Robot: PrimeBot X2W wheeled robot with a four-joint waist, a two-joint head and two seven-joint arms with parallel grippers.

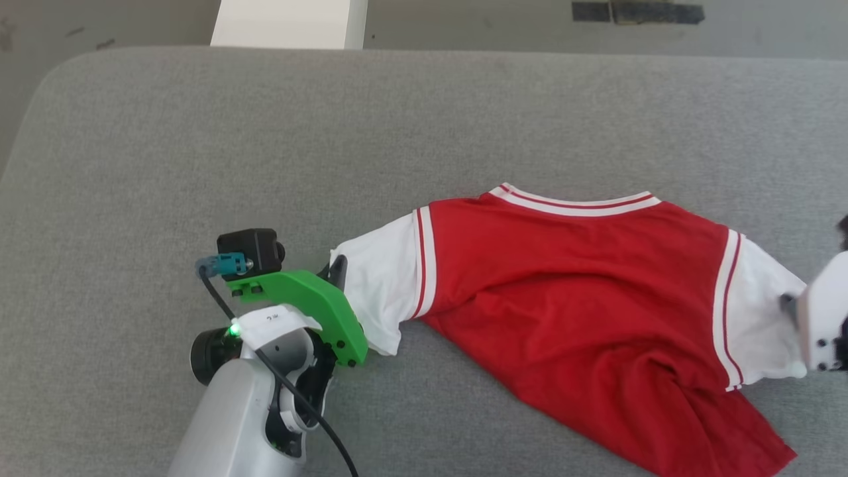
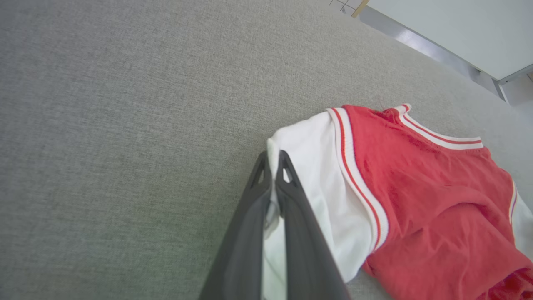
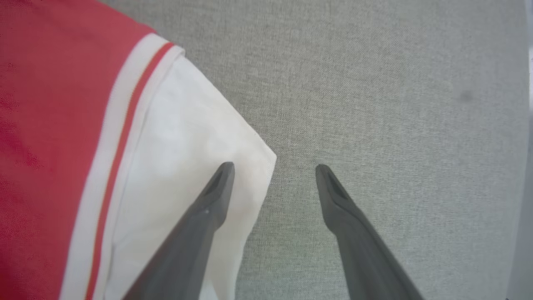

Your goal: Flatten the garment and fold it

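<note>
Two sleeve ends (image 1: 361, 291) judged best holds. Garment (image 1: 583, 265), likely soft, light, limp, spread centre to lower right on pad (image 1: 199, 132). Left gripper (image 2: 272, 160) clamped on left-of-frame sleeve (image 1: 384, 278); right gripper (image 3: 275, 166) held wide astride other sleeve (image 3: 187, 137) edge.

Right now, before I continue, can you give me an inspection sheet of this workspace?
Surface: grey fabric top, flat, rounded corner at far left.
Job's things: red shirt, collar away from the robot, body wrinkled and bunched toward the near right; not yet flat.
Clutter: nothing seen.
End effectors: left end effector shut on the edge of one white sleeve; right end effector open, one finger over the other sleeve, one over bare surface.
Cables: black cable runs from the wrist camera along the left arm.
Surroundings: pale floor, white panel, dark marks.
</note>
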